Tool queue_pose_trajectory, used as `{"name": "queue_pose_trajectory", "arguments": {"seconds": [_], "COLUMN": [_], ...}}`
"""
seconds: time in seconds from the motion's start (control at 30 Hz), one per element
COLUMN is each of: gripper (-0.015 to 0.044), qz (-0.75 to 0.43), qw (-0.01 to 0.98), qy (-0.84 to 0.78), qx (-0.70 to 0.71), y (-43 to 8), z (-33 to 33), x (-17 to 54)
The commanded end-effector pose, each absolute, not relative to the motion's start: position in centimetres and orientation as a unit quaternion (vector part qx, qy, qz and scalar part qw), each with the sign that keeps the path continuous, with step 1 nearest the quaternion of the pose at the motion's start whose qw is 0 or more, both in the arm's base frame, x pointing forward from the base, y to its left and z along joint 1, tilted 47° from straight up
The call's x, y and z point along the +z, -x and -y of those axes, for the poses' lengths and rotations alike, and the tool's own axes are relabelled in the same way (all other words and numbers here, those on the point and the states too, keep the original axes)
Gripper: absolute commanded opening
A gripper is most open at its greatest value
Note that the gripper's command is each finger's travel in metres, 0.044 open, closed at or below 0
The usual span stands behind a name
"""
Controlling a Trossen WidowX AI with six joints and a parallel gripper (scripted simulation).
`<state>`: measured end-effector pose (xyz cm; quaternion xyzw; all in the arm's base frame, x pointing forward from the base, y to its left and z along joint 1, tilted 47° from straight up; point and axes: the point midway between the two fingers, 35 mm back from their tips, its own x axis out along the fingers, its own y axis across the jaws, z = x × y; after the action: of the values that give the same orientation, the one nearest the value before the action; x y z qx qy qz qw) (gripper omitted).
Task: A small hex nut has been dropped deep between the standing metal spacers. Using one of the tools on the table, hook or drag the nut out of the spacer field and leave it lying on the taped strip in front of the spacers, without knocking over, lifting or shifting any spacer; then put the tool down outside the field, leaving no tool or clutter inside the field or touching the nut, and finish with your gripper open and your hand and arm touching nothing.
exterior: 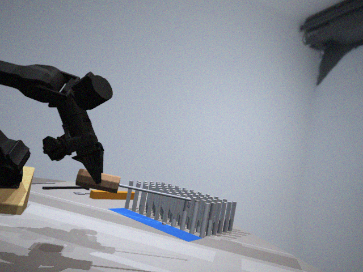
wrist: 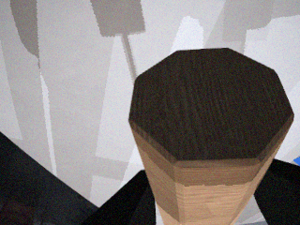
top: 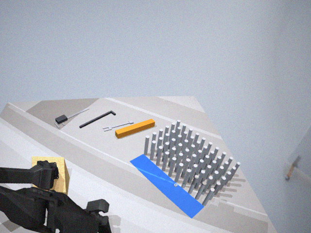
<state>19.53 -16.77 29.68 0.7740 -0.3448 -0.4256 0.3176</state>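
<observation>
The small hex nut (top: 175,184) (exterior: 163,223) lies on the blue taped strip (top: 155,168) (exterior: 134,214), near its edge beside the spacers. The metal spacers (top: 187,159) (exterior: 192,219) stand upright in rows. My gripper (exterior: 98,179) (wrist: 199,172) is shut on the wooden handle (exterior: 110,182) (wrist: 211,103) of a tool with a thin metal rod (exterior: 155,192) and a short bent tip. The tool is held well above the table; its shadow falls in front of the strip. In the exterior view its rod overlaps the spacers. Gripper and tool are outside the top view.
An orange bar (top: 135,128) (exterior: 109,195) lies beside the spacer field. Left of it lie a forked metal tool (top: 119,125), a black hex key (top: 96,119) and a black-handled thin tool (top: 61,118). The arm's base stands on a wooden block (top: 65,175) (exterior: 14,202).
</observation>
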Motion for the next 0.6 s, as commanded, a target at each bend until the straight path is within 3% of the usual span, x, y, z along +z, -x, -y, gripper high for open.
{"name": "queue_pose_trajectory", "arguments": {"seconds": [0.0,0.57], "gripper": [0.0000,0.0000], "qz": [0.406,0.567], "qw": [0.289,0.190], "qy": [-0.775,-0.750], "qx": [-0.388,-0.284], "y": [-17.1,-9.5], "z": [17.5,18.5], "x": [32.2,36.8]}}
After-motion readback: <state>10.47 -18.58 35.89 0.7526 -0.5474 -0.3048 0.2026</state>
